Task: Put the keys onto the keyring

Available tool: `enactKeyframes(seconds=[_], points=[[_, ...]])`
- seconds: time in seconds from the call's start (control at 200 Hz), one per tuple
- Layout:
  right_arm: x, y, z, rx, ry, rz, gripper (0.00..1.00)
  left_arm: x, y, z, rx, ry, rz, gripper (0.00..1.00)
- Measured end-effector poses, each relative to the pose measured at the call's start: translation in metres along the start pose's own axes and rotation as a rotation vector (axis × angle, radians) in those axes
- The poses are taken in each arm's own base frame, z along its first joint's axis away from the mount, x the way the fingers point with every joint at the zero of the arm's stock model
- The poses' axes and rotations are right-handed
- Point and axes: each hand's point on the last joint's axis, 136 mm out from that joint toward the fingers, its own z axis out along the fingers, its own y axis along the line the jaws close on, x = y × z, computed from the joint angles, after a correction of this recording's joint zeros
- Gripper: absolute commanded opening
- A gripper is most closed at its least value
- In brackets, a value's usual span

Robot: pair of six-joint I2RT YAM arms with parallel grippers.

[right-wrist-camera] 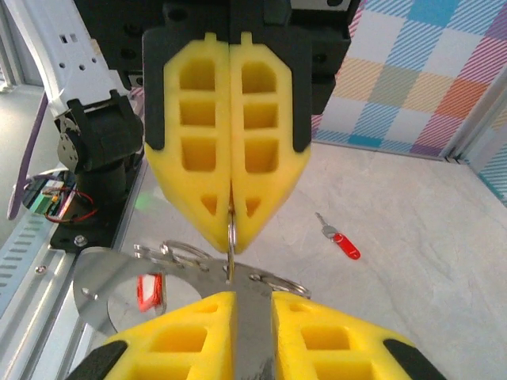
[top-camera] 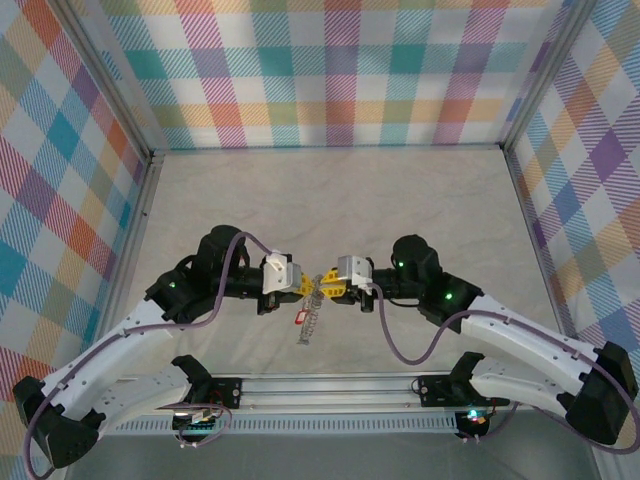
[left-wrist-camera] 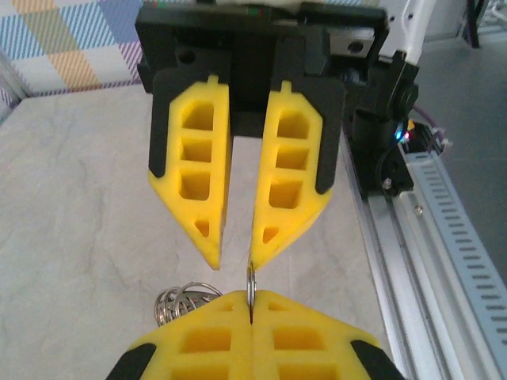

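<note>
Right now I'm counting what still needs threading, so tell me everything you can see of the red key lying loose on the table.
The red key is tiny, with an oblong, glossy red plastic head and a short, thin, silvery metal blade. It lies flat and alone on the pale table. In the right wrist view its blade points up-left and its head down-right. Only the table touches it, and it is not threaded on anything.
</note>
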Motion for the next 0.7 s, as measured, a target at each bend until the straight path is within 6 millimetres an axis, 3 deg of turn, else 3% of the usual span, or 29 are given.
enactKeyframes(seconds=[0.295,0.495,0.7], points=[[-0.016,0.006,-0.001,-0.037,-0.092,0.002,0.17,-0.018,0.001,0.001,0.014,-0.088,0.006,0.0],[-0.024,0.006,-0.001,-0.039,-0.129,0.002,0.16,-0.02,0.001,0.002,0.02,-0.095,-0.002,0.0],[-0.022,0.004,0.0,-0.041,-0.131,0.022,0.04,-0.019,0.001,0.002,0.021,-0.092,-0.012,0.0]])
